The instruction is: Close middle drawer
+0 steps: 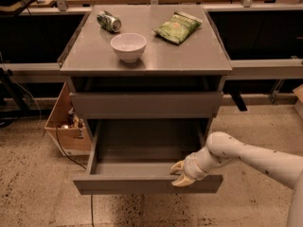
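Note:
The middle drawer (pixel 142 148) is pulled out below the upper grey drawer front (pixel 147 105). Its grey box looks empty inside. Its plain front panel (pixel 118 184) faces me near the bottom of the view. My gripper (pixel 180 174) is at the right part of that front panel, on its top edge. One tan finger (pixel 177 166) is on the inner side and the other (pixel 183 182) is on the outer face, spread apart. The white arm (pixel 251 157) comes in from the right. The lowest drawer front is hidden under the open drawer.
On the cabinet top (pixel 189 56) stand a white bowl (pixel 128 46), a toppled can (pixel 109 21) and a green snack bag (pixel 178 27). A cardboard box (pixel 64 126) with a cable sits on the floor to the left. Dark shelving runs behind.

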Controlling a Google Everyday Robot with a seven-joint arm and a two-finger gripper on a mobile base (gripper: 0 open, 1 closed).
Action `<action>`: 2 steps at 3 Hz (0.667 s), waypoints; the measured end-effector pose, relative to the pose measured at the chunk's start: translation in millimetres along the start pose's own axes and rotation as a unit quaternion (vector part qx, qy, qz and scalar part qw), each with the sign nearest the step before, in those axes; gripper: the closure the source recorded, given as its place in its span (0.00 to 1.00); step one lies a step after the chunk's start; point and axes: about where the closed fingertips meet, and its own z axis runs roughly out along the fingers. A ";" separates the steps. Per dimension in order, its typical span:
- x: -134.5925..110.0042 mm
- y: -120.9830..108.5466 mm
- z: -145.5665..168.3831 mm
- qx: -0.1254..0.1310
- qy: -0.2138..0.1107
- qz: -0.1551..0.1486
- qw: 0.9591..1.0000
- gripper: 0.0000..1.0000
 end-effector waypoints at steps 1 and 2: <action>-12.7 -25.5 2.6 0.019 -0.011 -0.017 1.000 1.00; -17.7 -36.5 2.6 0.027 -0.016 -0.026 0.999 0.88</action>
